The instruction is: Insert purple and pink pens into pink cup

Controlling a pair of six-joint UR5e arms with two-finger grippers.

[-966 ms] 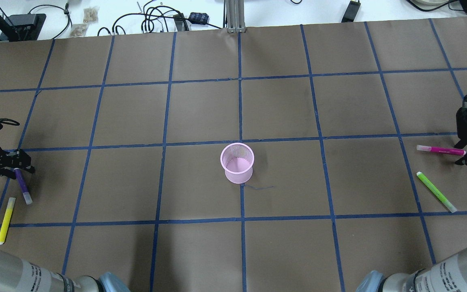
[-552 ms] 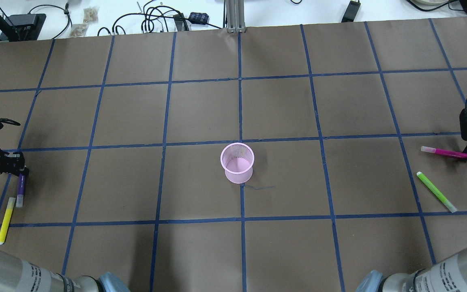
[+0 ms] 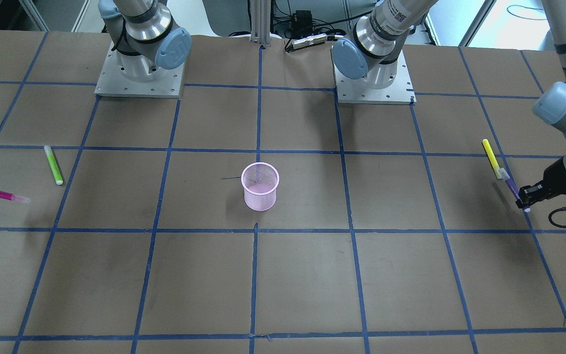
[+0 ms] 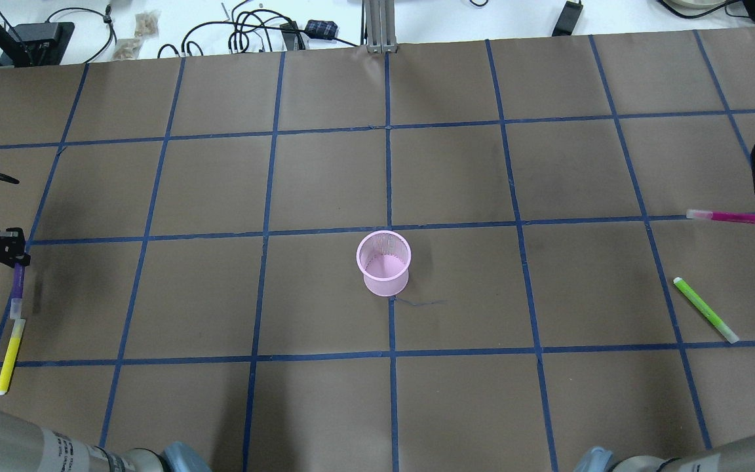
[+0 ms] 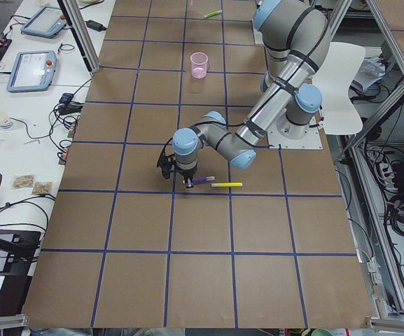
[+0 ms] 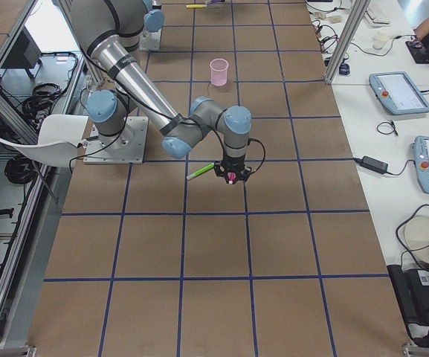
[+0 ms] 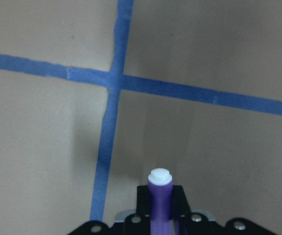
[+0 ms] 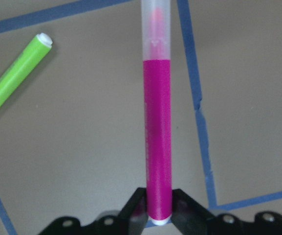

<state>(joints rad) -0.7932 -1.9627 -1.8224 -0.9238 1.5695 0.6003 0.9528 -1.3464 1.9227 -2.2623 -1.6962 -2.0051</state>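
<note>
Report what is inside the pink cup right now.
Nothing: the pink cup shows only its bare pink floor and no pens. Its near wall hides a sliver of that floor.

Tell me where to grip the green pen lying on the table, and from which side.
Grip the green pen at mid-barrel, probably best coming straight down from above. It lies flat on the table, slanted across its grid square, nothing touching it, so only its top and sides are open. Turn the wrist so the jaws close across the narrow barrel, not along it.
</note>
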